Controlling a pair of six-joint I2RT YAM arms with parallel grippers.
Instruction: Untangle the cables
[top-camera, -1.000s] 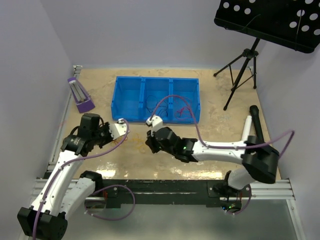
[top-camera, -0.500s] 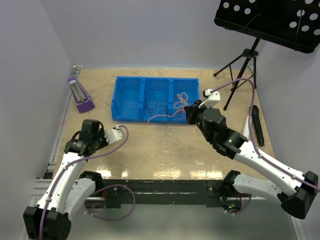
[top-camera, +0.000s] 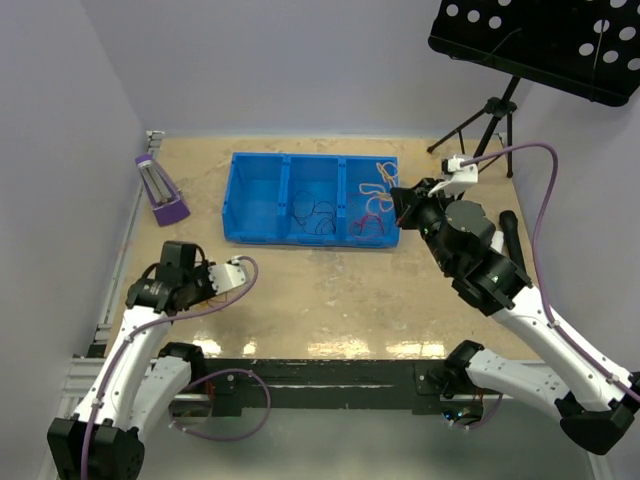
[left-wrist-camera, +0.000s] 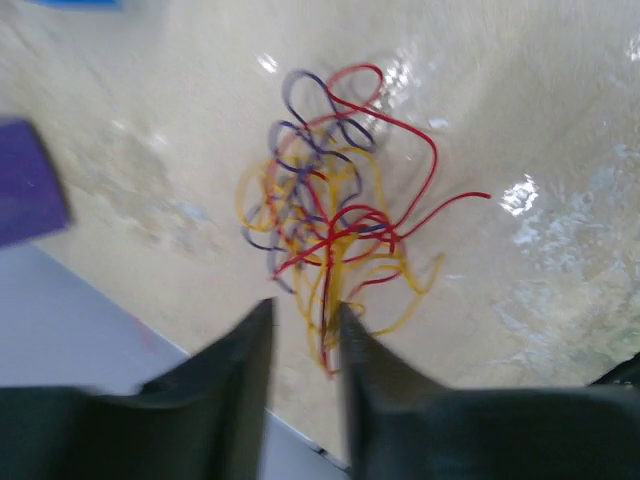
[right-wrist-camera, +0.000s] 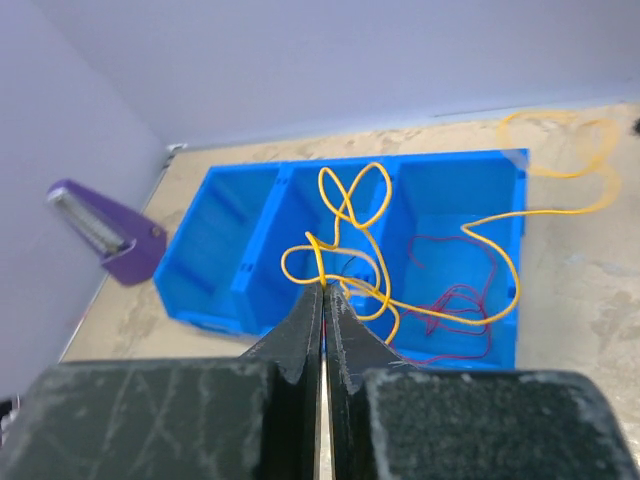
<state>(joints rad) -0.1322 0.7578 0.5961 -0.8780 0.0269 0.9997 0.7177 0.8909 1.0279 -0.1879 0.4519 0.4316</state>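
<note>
A tangle of red, yellow and purple cables lies on the table just beyond my left gripper. Its jaws stand apart with a few strands running between the tips, not pinched. In the top view the left gripper is low at the near left, and I cannot make out the tangle there. My right gripper is shut on a yellow cable and holds it above the blue bin. In the top view the right gripper is at the bin's right end, with the yellow cable looped over it.
The blue bin has three compartments: red cables in the right one, black cables in the middle one. A purple object stands at the far left. A music stand's tripod and a black stick are at the right.
My right arm swung from the table's middle up to the bin's right end, carrying the yellow cable away from the tangle. My left arm drew back toward the near left.
</note>
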